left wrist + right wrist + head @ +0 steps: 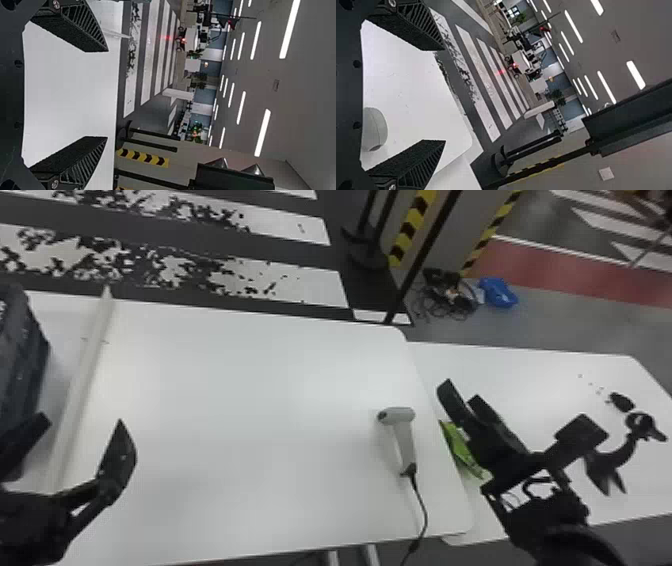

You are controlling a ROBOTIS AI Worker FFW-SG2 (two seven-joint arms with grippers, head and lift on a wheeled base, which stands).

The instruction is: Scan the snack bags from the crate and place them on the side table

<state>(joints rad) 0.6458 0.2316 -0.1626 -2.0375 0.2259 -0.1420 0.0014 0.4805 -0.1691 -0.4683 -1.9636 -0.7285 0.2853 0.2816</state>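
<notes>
Green snack bag (461, 450) on side table (505, 372), beside main table's (240, 390) right edge; scanner (404, 435) inside that edge. Left gripper (82, 421), right gripper (515, 415): fingers apart.

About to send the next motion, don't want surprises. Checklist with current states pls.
1. Left gripper open, empty: ok.
2. Right gripper open, empty: ok.
3. Scanner in a gripper: not ok, lies on the main table.
4. Green bag on side table: ok, partly hidden behind right arm.
5. Bags left in crate: cannot tell, inside hidden.
6. Green bag scanned: cannot tell.
</notes>
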